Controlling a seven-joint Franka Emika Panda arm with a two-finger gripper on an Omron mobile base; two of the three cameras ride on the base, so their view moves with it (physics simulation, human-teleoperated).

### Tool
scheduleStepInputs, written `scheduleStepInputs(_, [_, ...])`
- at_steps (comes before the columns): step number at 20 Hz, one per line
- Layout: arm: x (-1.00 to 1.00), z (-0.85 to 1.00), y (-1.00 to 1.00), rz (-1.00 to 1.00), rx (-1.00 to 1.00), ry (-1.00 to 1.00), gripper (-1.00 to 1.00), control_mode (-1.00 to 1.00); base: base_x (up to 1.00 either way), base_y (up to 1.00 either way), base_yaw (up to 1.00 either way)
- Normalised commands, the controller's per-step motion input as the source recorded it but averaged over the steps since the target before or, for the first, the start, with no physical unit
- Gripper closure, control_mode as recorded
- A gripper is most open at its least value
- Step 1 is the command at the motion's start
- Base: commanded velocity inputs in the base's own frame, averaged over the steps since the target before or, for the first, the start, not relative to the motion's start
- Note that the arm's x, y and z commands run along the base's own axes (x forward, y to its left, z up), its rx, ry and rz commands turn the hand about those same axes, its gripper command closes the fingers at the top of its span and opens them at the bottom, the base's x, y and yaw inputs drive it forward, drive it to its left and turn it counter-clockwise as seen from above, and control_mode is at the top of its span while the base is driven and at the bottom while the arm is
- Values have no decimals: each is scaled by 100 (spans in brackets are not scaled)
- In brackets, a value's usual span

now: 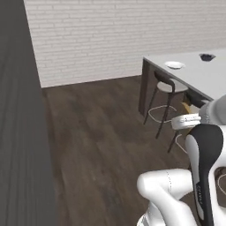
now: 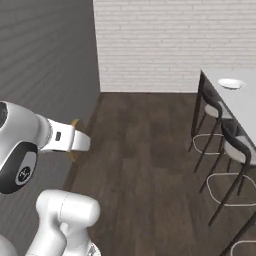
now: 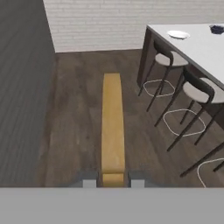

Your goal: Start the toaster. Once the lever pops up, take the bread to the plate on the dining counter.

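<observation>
Dark grey wall stood at left, wood floor beside it. Bread ran edge-on up the middle of the hand view, its near end pinched between the two fingertips. Hand was closed narrow on the bread, slice sticking straight out ahead of it over the floor.

In the right base view the hand reached out level from a bent white arm, a sliver of bread showing just behind it. In the left base view the hand sat at the right edge near the stools, bread poking out above it.

Right of the bread, dark stools lined the table. Plate lay on the white tabletop, well apart from the hand, far ahead and to the right. A small dark bowl sat further right on the same table.

Small marking on the arm's dark joint, too blurred to read.
</observation>
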Motion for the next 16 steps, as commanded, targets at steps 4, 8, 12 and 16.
scheduleStepInputs(4, [0, 0, 0, 0, 0, 0, 100, 100, 100, 28, 0])
scheduleStepInputs(8, [0, 0, 0, 0, 0, 0, 100, 100, 100, 23, 0])
scheduleStepInputs(12, [0, 0, 0, 0, 0, 0, 100, 100, 100, 27, 0])
scheduleStepInputs(16, [0, 0, 0, 0, 0, 0, 100, 100, 100, 18, 0])
